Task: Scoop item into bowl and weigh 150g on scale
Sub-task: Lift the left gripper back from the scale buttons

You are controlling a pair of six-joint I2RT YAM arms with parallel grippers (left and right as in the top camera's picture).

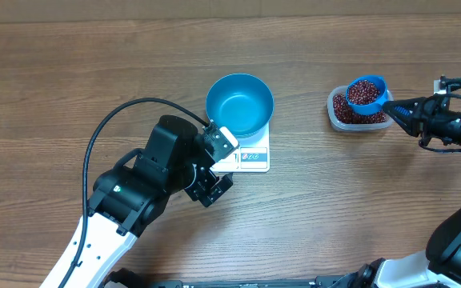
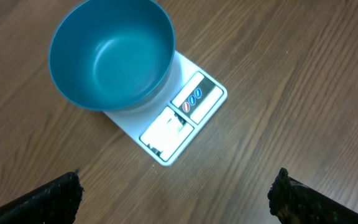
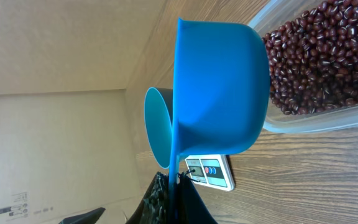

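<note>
The empty blue bowl (image 1: 239, 104) (image 2: 107, 53) stands on the white scale (image 1: 254, 156) (image 2: 185, 118). My left gripper (image 1: 218, 166) (image 2: 178, 180) hovers open just in front of the scale, with nothing between its fingers. At the right, my right gripper (image 1: 402, 108) (image 3: 174, 186) is shut on the handle of a small blue scoop (image 1: 366, 94) (image 3: 219, 93). The scoop is heaped with red-brown beans (image 1: 364, 90) and hangs over a clear tub (image 1: 336, 116) (image 3: 328, 121) holding more beans (image 3: 328, 56). The right wrist view also shows the bowl (image 3: 157, 134) and scale (image 3: 213, 171) beyond.
A black cable (image 1: 106, 128) loops from the left arm over the table's left part. Bare wood lies between the scale and the tub. A cardboard wall (image 3: 61, 124) stands beyond the table edge.
</note>
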